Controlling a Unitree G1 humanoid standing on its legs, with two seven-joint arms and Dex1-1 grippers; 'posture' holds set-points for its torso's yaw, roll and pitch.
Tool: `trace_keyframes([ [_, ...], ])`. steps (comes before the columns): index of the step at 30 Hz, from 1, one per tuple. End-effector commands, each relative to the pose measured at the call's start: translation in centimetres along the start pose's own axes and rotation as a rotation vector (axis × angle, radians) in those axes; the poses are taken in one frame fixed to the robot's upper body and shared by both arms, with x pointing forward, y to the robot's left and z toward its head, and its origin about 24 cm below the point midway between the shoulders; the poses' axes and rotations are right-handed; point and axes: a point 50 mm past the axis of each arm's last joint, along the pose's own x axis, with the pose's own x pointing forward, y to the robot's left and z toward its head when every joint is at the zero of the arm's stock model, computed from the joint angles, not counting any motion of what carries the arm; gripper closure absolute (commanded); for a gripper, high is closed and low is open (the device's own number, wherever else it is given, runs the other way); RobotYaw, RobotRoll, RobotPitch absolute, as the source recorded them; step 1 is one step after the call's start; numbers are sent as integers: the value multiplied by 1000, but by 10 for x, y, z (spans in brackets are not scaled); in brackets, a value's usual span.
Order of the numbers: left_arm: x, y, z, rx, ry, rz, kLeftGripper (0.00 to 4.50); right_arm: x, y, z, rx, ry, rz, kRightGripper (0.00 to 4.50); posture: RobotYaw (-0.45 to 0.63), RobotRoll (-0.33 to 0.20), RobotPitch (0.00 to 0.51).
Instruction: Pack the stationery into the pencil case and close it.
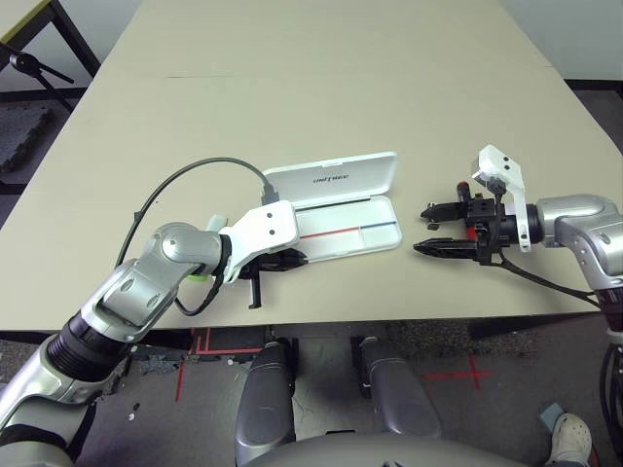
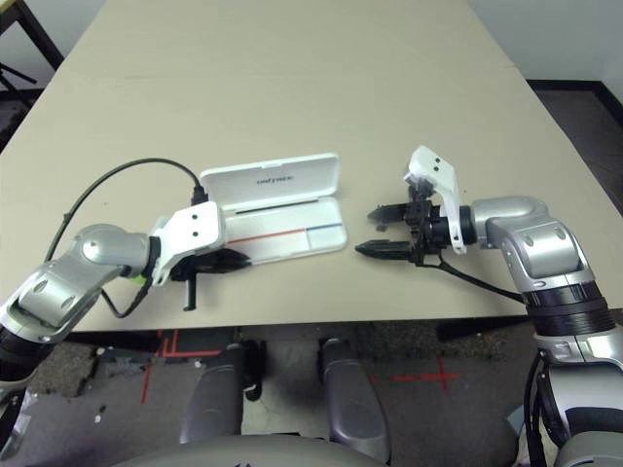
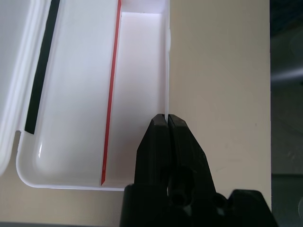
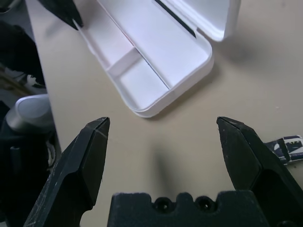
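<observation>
A beige surface (image 1: 321, 88) spans most of the head view. At 6 o'clock below its near edge, red tape marks (image 1: 458, 374) cross the grey floor (image 1: 506, 389), and a black stand (image 1: 29, 68) sits at 10 o'clock.

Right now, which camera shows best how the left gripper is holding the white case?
The left wrist view: the left gripper is pinched shut on the pencil case front wall. Both eye views show that pinch just past its white wrist cover; the right wrist view shows it small.

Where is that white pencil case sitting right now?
The open pencil case lies near the table's front edge, between the two grippers. The left gripper pinches its front wall; the right gripper hovers open beside its other end.
</observation>
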Motion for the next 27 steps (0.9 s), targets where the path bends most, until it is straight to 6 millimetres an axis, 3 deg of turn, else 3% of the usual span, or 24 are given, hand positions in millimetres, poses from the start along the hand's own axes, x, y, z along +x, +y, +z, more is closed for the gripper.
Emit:
trace_keyframes([
  [1,-1,-2,-6,10,15,-10,4465,2,6,-4,10,26,41,0,-56,0,203],
  [10,0,-3,-14,-3,26,-2,4465,3,7,-4,1,38,47,0,-50,0,201],
  [13,1,-3,-16,-2,29,5,3779,4,6,-4,-4,40,46,0,-50,0,201],
  [17,-3,-4,-12,11,17,2,2314,4,4,-2,-7,28,40,0,-43,0,198],
  [23,-22,-4,22,56,-132,13,27,-2,2,3,9,-15,36,0,-48,0,197],
  [27,-38,0,38,68,-221,54,27,-8,5,14,20,-115,55,0,-53,0,197],
])
